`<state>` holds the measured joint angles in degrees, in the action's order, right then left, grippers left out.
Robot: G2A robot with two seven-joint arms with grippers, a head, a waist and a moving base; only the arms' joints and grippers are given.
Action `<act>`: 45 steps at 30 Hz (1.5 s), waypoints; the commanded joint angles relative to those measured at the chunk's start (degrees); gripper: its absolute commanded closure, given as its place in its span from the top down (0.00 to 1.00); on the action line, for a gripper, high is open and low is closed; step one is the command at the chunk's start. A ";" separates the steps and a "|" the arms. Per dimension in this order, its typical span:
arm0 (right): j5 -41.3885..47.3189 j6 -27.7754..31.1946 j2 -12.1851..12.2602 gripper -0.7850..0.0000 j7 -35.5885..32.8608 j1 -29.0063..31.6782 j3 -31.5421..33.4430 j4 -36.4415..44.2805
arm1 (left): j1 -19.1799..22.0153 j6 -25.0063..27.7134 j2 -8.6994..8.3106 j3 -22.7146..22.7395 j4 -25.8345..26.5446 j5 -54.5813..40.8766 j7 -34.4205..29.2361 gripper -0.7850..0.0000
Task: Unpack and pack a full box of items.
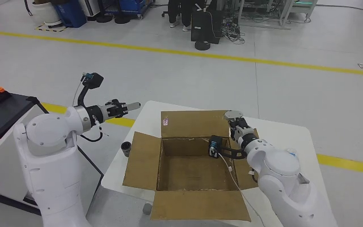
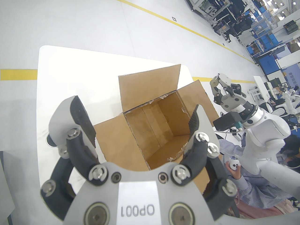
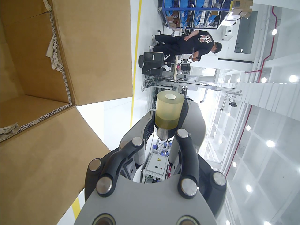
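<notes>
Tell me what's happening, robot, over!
Left gripper jaws open, near table corner. Right gripper shut on yellowish cylinder. Cardboard box open, nothing seen inside. Small dark object beside a flap, not blocking.

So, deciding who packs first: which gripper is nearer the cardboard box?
Right. The right gripper, shut on a yellowish cylinder, hangs over the far right corner of the box; the left gripper, open, is off the far left corner of the table, apart from the box.
</notes>
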<state>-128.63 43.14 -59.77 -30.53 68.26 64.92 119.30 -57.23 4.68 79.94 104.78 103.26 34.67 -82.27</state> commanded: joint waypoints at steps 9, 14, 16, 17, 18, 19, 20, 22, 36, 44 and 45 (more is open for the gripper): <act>0.00 0.00 0.00 0.00 0.00 0.00 0.00 0.00 | 0.00 0.00 0.00 0.00 0.00 0.00 0.00 1.00; 1.32 -0.96 -0.06 0.00 0.47 0.44 1.07 -0.33 | 0.00 0.00 0.00 0.00 0.00 0.00 0.00 1.00; 3.01 -1.32 -0.13 0.00 -0.65 0.69 2.93 -0.11 | 0.00 0.00 0.00 0.00 0.00 0.00 0.00 1.00; 3.71 -1.27 -0.18 0.00 -1.68 0.80 3.79 0.22 | 0.00 0.00 0.00 0.00 0.00 0.00 0.00 1.00; 4.10 -1.25 -0.22 0.00 -2.99 0.94 4.53 0.61 | 0.00 0.00 0.00 0.00 0.00 0.00 0.00 1.00; 4.70 -1.39 -0.30 0.00 -4.55 1.12 5.26 0.96 | 0.00 0.00 0.00 0.00 0.00 0.00 0.00 1.00; 5.74 -1.39 -0.40 0.00 -5.83 1.25 5.98 1.38 | 0.00 0.00 0.00 0.00 0.00 0.00 0.00 1.00; 8.21 -1.19 -0.61 0.00 -9.05 1.45 7.59 1.97 | 0.00 0.00 0.00 0.00 0.00 0.00 0.00 1.00; 28.28 0.99 -1.38 0.00 -29.62 2.97 19.44 3.55 | 0.00 0.00 0.00 0.00 0.00 0.00 0.00 1.00; 39.55 -1.07 -0.96 0.00 -31.68 4.60 23.71 1.72 | 0.00 0.00 0.00 0.00 0.00 0.00 0.00 1.00; 39.55 -1.07 -0.96 0.00 -31.68 4.60 23.71 1.72 | 0.00 0.00 0.00 0.00 0.00 0.00 0.00 1.00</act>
<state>-88.52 42.04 -60.72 -62.24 72.89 88.69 120.98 -57.23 4.68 79.94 104.78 103.26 34.67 -82.27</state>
